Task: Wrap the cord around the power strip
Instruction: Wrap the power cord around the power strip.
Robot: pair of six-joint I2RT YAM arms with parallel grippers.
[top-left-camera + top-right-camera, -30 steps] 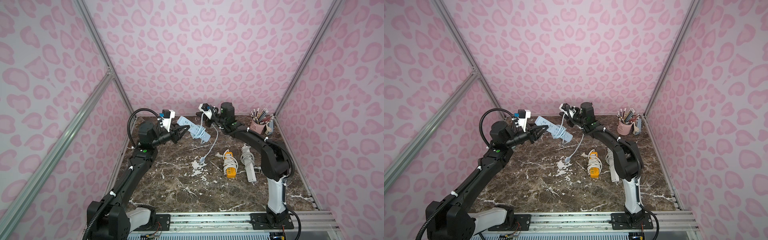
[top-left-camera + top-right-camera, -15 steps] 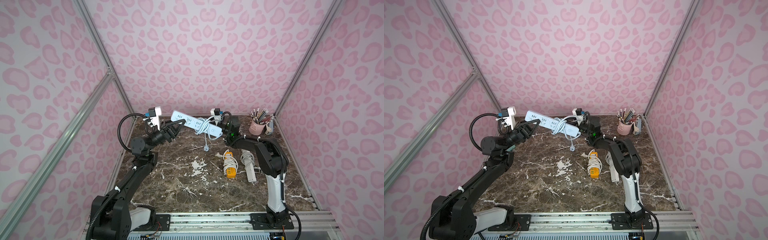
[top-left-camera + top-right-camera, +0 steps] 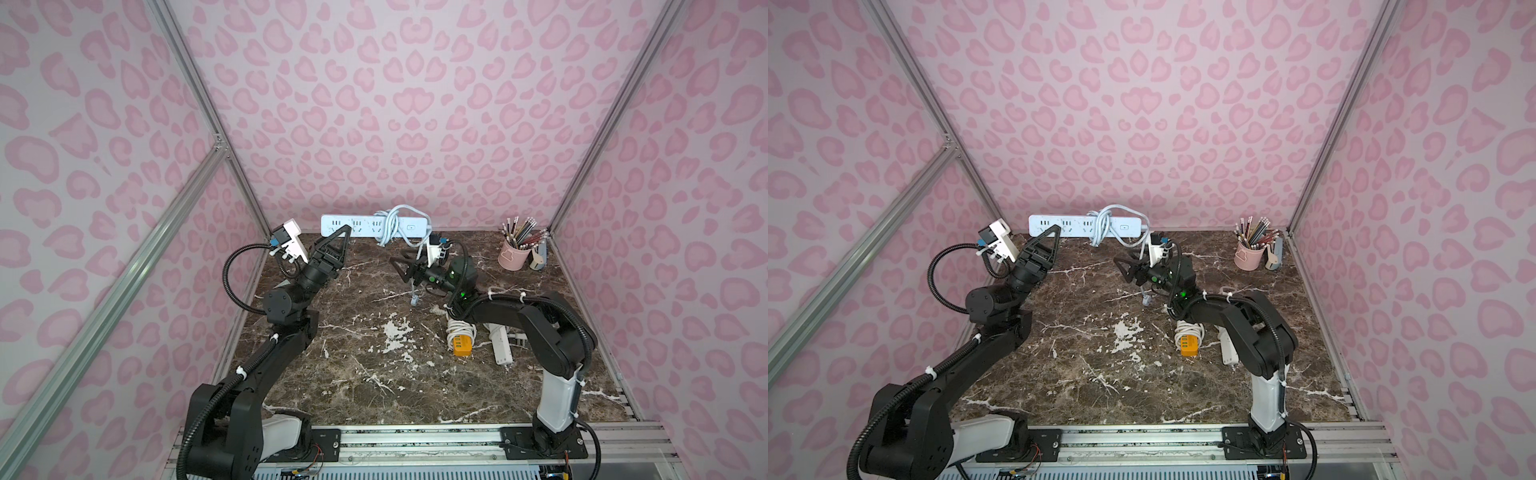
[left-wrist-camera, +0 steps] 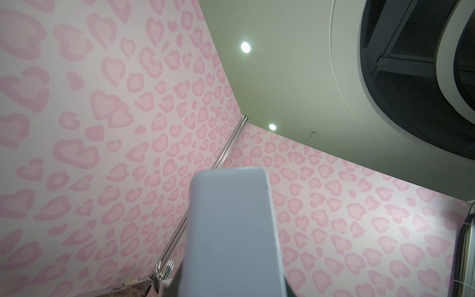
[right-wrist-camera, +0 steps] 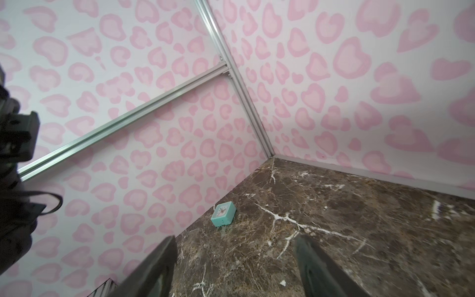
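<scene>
Your left gripper is clamped on the power strip, holding it level above the worktop's 12 o'clock edge, with the cord looped round its middle. Your right gripper sits at 5 o'clock from those loops, clear of them, jaws spread and empty. Both top views show the loops; the left wrist view shows only the strip's bare end. Only the right wrist view shows a teal clock by the wall.
</scene>
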